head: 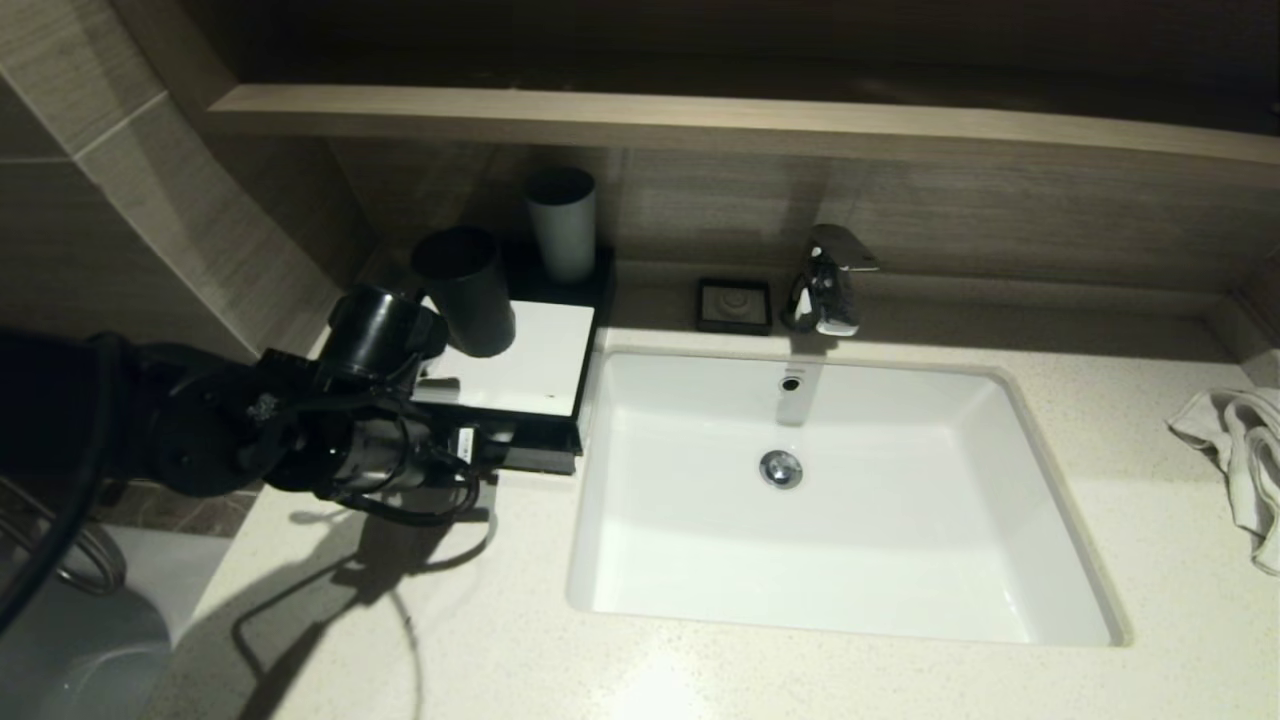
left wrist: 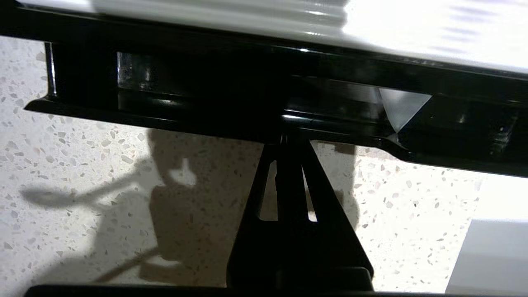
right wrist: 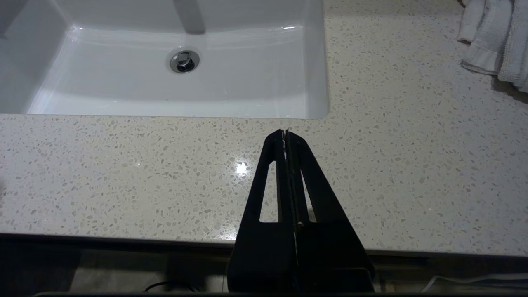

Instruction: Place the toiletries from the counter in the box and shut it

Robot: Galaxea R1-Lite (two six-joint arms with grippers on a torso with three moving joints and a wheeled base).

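Box [head: 520, 385], black with a white lid lying flat on top, sits at centre left of the head view, on the speckled counter [head: 500, 640] just beside the left rim of the sink [head: 840, 500]. The left gripper [left wrist: 284, 138] has its fingers pressed together, clenched on nothing, tips touching the box's dark front edge. The right gripper [right wrist: 285, 133], likewise pinched together and empty, hovers over the counter's near edge. A towel [head: 1240, 450] lies at far right.
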